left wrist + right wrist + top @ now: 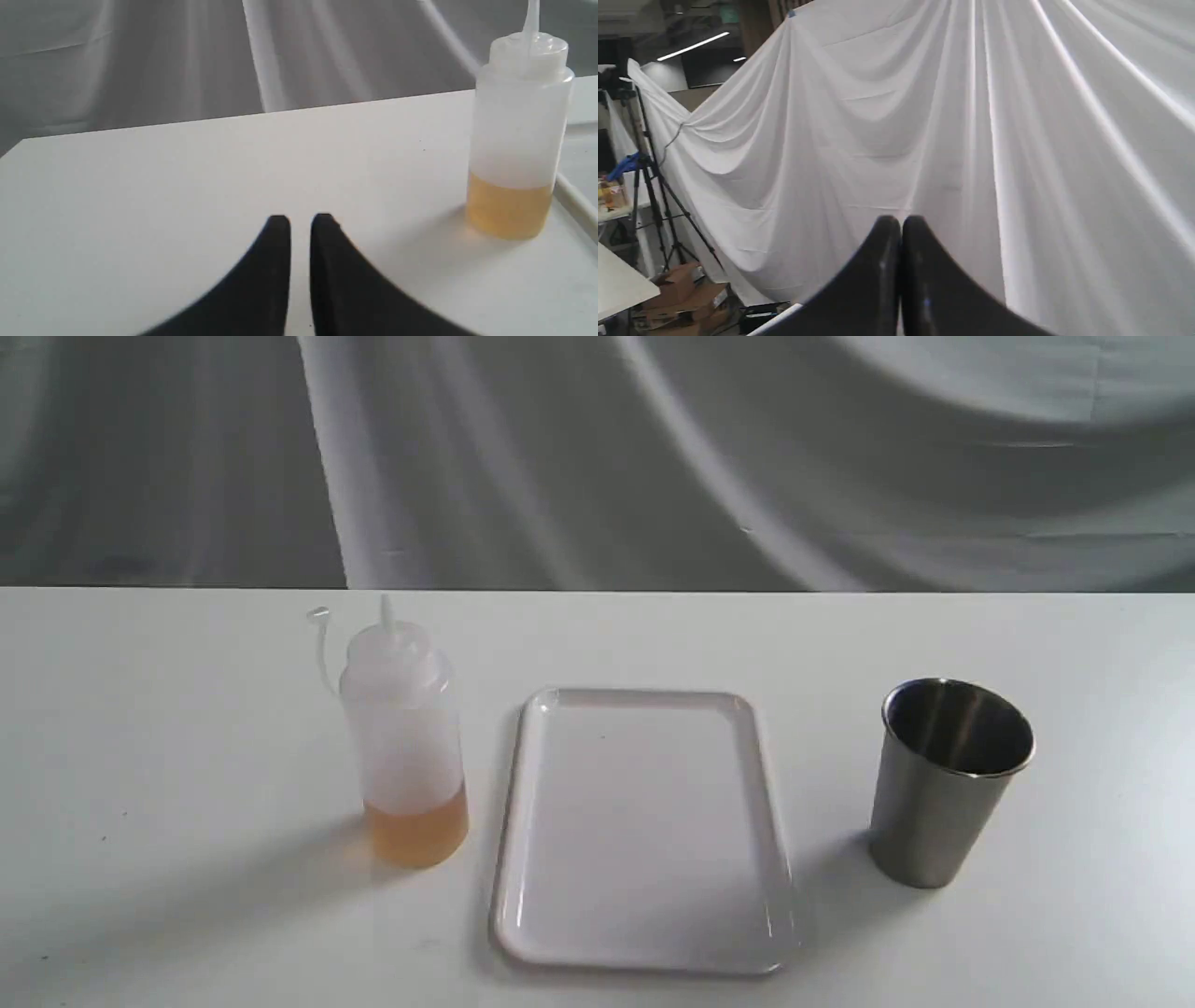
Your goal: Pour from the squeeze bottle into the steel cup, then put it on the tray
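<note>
The squeeze bottle (pixel 406 747) stands upright left of centre on the white table, amber liquid at its bottom and its small cap hanging off to one side. The white tray (pixel 644 831) lies flat beside it with nothing on it. To the right of the tray stands the steel cup (pixel 948 784), upright. Neither gripper shows in the exterior view. My left gripper (pixel 301 219) hovers low over the table, its black fingers nearly together with only a thin slit and nothing between them; the bottle (pixel 516 140) stands ahead and off to one side, a tray rim (pixel 577 200) beyond it. My right gripper (pixel 901 219) is shut and empty, facing the cloth.
A draped pale cloth (pixel 653 457) hangs behind the table's far edge. The right wrist view shows a tripod (pixel 654 200), cardboard boxes (pixel 682 294) on the floor and a white table corner (pixel 621 284).
</note>
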{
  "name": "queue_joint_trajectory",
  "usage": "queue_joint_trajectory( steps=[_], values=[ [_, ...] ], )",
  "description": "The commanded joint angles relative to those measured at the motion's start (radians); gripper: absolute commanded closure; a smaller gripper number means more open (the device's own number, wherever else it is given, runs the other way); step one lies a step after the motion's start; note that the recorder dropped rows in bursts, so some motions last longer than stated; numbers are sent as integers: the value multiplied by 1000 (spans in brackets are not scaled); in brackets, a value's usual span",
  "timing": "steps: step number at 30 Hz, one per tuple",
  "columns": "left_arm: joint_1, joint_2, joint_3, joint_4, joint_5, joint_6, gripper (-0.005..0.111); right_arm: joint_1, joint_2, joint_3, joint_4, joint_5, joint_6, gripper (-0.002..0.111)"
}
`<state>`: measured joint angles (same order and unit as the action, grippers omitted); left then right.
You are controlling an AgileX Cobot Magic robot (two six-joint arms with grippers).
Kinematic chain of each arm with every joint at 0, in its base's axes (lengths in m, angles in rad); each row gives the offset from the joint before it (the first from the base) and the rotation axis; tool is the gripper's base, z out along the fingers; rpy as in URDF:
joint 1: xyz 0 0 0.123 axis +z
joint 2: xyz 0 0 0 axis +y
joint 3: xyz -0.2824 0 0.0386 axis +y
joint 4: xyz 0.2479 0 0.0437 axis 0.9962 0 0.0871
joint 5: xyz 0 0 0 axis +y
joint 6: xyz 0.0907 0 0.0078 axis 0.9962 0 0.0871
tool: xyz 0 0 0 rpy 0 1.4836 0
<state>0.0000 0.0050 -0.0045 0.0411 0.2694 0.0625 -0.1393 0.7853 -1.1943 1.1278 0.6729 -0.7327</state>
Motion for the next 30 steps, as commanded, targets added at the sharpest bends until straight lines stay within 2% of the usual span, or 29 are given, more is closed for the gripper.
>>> queue_joint_trajectory(
  steps=[1,7,12,16,26,30],
  values=[
    [-4,-5,4,2,-7,-2,98,0,32,-91,-207,-18,216,108],
    [-4,-5,4,2,-7,-2,98,11,60,-200,-257,-45,247,108],
    [-4,-5,4,2,-7,-2,98,82,98,-283,-327,-83,252,108],
    [-4,-5,4,2,-7,-2,98,169,193,-369,-397,-74,334,108],
    [-4,-5,4,2,-7,-2,98,544,429,-433,-903,-125,591,108],
    [-4,-5,4,2,-7,-2,98,668,519,-424,-1053,-149,608,108]
  ],
)
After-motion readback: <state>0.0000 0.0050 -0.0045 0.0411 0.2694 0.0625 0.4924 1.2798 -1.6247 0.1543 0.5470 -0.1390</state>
